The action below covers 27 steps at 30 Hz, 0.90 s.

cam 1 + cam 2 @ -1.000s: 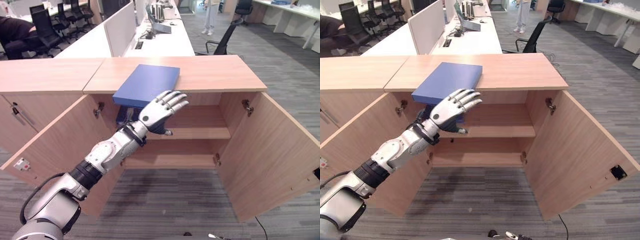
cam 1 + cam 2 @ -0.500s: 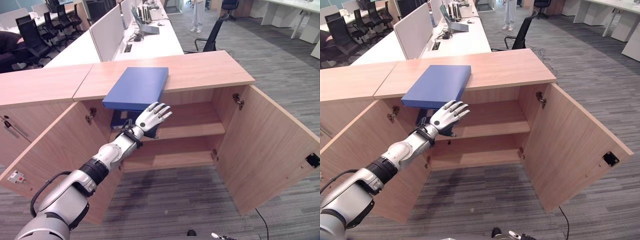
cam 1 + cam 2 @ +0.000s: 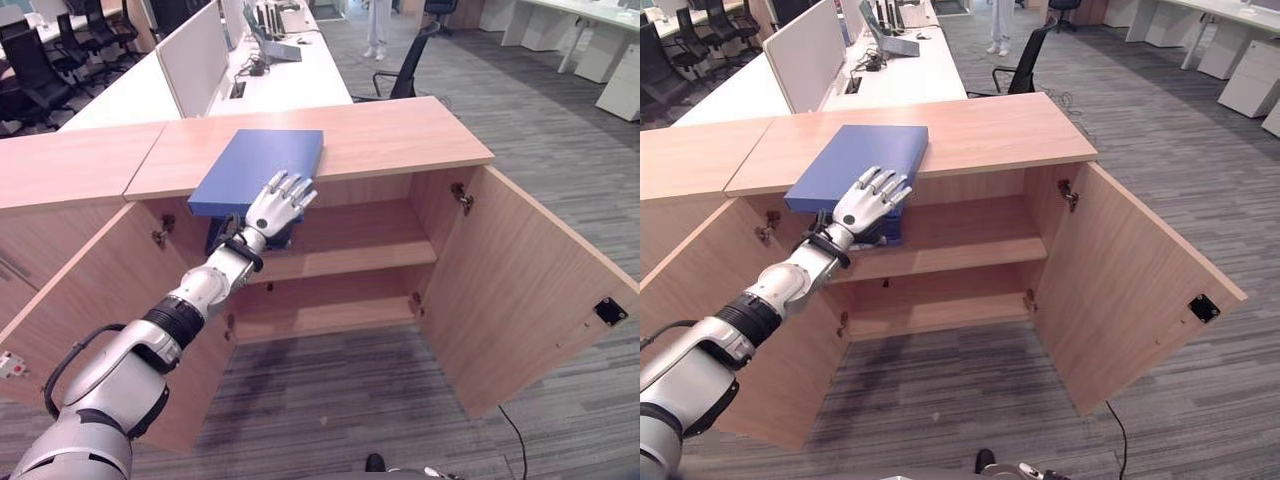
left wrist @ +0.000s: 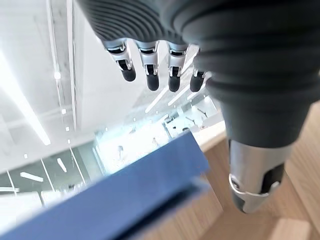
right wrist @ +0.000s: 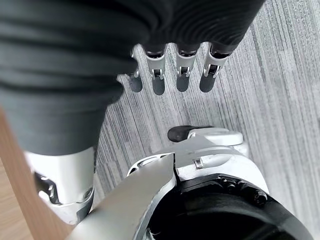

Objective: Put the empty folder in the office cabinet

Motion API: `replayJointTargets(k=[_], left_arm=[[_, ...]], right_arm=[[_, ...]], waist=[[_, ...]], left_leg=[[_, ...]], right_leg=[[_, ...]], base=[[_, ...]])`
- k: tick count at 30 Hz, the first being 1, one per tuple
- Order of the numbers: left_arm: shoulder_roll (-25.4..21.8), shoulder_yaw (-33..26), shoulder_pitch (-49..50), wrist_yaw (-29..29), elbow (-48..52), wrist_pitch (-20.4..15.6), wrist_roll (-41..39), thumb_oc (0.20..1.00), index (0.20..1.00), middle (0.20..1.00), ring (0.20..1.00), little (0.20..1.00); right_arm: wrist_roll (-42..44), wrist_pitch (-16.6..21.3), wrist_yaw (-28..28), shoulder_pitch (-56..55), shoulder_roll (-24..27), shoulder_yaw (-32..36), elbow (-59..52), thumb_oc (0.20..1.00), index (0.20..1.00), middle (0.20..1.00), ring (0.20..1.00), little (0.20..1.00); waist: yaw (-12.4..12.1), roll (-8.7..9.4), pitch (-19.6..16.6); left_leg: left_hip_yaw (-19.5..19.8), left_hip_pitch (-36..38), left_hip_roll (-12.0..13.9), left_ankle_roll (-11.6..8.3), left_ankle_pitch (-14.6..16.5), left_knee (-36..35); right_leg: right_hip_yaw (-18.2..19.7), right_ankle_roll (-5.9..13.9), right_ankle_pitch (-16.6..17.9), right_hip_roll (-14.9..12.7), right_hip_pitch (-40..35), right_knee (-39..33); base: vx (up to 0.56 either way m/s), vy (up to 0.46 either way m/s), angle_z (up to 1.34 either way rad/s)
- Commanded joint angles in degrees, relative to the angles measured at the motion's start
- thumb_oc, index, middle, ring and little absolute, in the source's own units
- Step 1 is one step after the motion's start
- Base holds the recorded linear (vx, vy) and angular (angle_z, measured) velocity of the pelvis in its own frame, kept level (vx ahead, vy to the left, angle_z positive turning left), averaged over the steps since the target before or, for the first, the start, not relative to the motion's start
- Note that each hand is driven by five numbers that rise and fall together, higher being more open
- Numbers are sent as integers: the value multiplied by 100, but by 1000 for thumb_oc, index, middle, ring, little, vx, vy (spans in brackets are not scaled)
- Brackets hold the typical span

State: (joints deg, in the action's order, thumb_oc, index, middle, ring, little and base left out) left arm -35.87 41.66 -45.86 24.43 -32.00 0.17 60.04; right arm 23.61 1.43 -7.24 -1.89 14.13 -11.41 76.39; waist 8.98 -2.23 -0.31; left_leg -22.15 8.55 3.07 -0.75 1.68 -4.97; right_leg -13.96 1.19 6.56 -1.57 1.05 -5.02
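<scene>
My left robot hand had moved to the blue folder's overhanging edge atop the cabinet, fingers straight, gripping nothing; I judged a loose pull could tip it floorward.

A grey striped carpet floor runs through an open office. Long white desks with pale divider screens stand behind, black swivel chairs at the far left, another black chair beside the desks. More white tables stand at the right.
</scene>
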Motion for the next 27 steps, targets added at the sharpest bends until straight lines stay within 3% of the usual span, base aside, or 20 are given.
replayJointTargets(k=[1,7,10,11,12,18,27], left_arm=[[-202,-91,-850,232,-489,276,146,1000,1000,1000,1000,1000],[-36,36,-889,213,-1007,371,95,1000,1000,1000,1000,1000],[42,117,-919,199,-1330,397,30,1000,1000,1000,1000,1000],[78,106,-902,175,-1441,411,-22,1000,1000,1000,1000,1000],[119,110,-918,167,-1529,416,-82,1000,1000,1000,1000,1000],[185,-95,-854,139,-1888,465,-451,1000,1000,1000,1000,1000],[-132,-144,-1380,558,-2715,750,-864,1000,1000,1000,1000,1000]], right_arm=[[41,76,23,61,-222,-274,173,1000,1000,1000,1000,1000],[87,105,61,63,-214,-310,119,1000,1000,1000,1000,1000],[105,116,60,36,-205,-311,94,1000,1000,1000,1000,1000],[101,121,62,32,-200,-318,77,1000,1000,1000,1000,1000],[107,122,68,26,-198,-312,76,1000,1000,1000,1000,1000],[99,124,85,-44,-189,-242,77,1000,1000,1000,1000,1000],[208,113,62,-160,-187,-287,79,1000,1000,1000,1000,1000]], waist=[[126,264,-133],[176,312,-112],[204,294,-137],[227,323,-113],[233,293,-125],[288,313,-121],[397,351,-120]], left_leg=[[8,62,-119,-58,457,-3],[-125,35,-124,-48,343,-3],[-43,89,-119,-59,459,-3],[-150,49,-126,-45,343,-3],[-57,102,-119,-53,468,-3],[-119,124,-122,-52,473,-3],[-219,122,-109,-75,436,-3]], right_leg=[[129,781,-518,-312,-627,6],[77,739,-412,-313,-573,4],[162,787,-486,-297,-610,7],[104,743,-400,-302,-567,6],[176,796,-483,-288,-608,9],[224,807,-457,-274,-587,11],[321,824,-394,-249,-519,15]], base=[[67,20,-11],[-18,-11,-5],[-6,-3,-6],[64,31,0],[0,0,0],[0,9,-3],[-12,-3,-8]])
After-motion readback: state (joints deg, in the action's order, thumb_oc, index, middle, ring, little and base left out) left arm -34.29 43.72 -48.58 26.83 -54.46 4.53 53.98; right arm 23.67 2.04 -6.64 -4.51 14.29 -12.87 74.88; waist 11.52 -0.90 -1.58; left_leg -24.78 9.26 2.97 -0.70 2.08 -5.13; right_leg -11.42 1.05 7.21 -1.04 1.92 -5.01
